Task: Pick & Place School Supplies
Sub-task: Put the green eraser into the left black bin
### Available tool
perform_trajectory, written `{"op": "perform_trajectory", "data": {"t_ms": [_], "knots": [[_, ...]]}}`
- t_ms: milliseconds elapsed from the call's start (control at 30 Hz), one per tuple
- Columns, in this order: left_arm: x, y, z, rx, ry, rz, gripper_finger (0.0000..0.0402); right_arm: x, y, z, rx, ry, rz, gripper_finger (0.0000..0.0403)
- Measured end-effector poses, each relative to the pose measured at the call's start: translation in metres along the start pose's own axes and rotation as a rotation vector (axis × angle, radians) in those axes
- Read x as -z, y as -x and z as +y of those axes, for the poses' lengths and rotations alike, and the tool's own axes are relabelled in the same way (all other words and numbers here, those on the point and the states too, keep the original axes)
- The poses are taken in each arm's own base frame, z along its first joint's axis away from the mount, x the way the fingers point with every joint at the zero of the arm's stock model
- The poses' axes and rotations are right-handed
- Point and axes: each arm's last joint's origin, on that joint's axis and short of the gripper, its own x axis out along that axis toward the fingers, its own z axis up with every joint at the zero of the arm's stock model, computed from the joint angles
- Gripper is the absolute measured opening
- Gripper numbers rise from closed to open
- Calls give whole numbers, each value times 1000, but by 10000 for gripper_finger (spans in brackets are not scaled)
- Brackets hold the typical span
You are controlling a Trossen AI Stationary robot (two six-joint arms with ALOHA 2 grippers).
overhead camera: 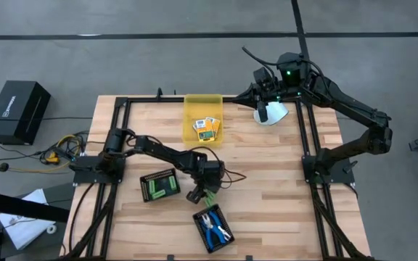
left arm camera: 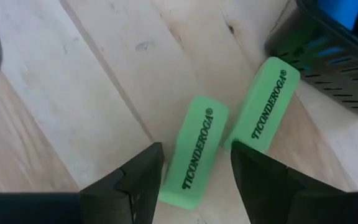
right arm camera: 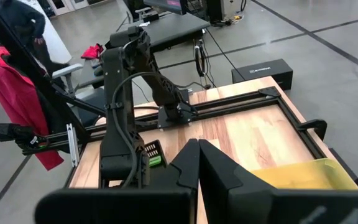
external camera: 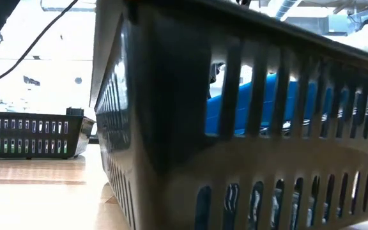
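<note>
Two light-green erasers lie flat on the wood beside each other in the left wrist view, one [left arm camera: 194, 152] between my fingers and the other [left arm camera: 263, 102] nearer the scissor tray. My left gripper [left arm camera: 196, 155] is open and points down over them [overhead camera: 207, 196]; its fingers stand on either side of the first eraser's near end without plainly touching it. Yellow-orange boxes [overhead camera: 207, 127] lie in the yellow bin. More green blocks [overhead camera: 158, 187] sit in one black tray, and blue-handled scissors [overhead camera: 212, 228] in another. My right gripper [right arm camera: 197, 158] is shut and waits at the far right [overhead camera: 263, 94].
The black scissor tray [left arm camera: 337, 56] stands right next to the erasers and fills the low view [external camera: 171, 128]. The second black tray [external camera: 30, 134] sits to the left. The yellow bin [overhead camera: 203, 101] is at the far middle. A black frame [overhead camera: 307, 138] borders the table.
</note>
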Motion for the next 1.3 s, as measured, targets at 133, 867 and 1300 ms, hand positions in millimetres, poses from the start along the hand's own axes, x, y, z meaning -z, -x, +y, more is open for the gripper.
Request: {"op": "perform_trajectory", "data": {"t_ms": [133,867,1300], "knots": [[2,-4,2,-22,26,12,141,0,0,0,0,-6,0,0],[8,30,16,-197,279,-13,12,0,0,0,-6,-15,0,0],[0,78,23,-252,401,-153,2,-6,0,2,-61,30,-54,0]]}}
